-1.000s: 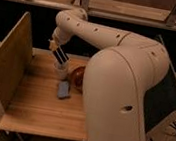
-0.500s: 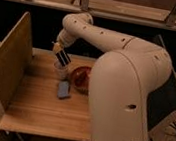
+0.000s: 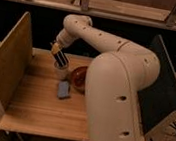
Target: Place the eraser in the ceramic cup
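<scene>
Orange-red bowl [image 3: 77,77] half behind the arm; gripper [image 3: 57,49] fingers blurred; eraser [image 3: 60,59] tip above ceramic cup [image 3: 60,71].

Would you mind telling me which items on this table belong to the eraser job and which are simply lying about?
Job: eraser, held by the gripper directly above the ceramic cup.
Lying about: blue-grey block; orange-red bowl.

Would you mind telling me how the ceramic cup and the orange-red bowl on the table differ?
The ceramic cup is pale whitish-grey; the bowl is orange-red. The cup is narrower than the bowl. The gripper holds the eraser right above the cup, while nothing hangs over the bowl. Both stand on the wooden table, side by side.
</scene>
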Tool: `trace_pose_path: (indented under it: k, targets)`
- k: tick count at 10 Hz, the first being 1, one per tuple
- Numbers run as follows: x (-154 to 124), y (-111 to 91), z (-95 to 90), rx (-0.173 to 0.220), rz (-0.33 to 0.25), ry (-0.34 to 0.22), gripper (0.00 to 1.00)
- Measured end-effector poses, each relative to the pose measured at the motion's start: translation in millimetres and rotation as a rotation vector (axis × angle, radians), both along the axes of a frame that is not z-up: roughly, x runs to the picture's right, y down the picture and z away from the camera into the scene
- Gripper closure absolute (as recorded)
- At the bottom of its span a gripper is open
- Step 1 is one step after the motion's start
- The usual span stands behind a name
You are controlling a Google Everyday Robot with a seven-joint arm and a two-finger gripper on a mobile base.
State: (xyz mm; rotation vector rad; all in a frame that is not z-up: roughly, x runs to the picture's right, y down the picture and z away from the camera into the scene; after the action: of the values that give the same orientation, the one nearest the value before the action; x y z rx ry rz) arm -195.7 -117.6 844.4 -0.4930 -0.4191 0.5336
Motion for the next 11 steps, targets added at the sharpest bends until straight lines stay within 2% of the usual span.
trace_pose_path:
  k: [2,4,7,9,11]
  targets:
    - [-5,5,13.6,-0.026,0.000,-0.024,1.00]
    - [-8,4,21.8,-0.033,0.002,-0.050,0.98]
    - [-9,1,23.3,-0.027,-0.005,-0.078,0.73]
    - [-5,-2,21.9,-0.020,0.007,-0.091,0.48]
    - [-1,-4,19.8,-0.013,0.031,-0.096,0.28]
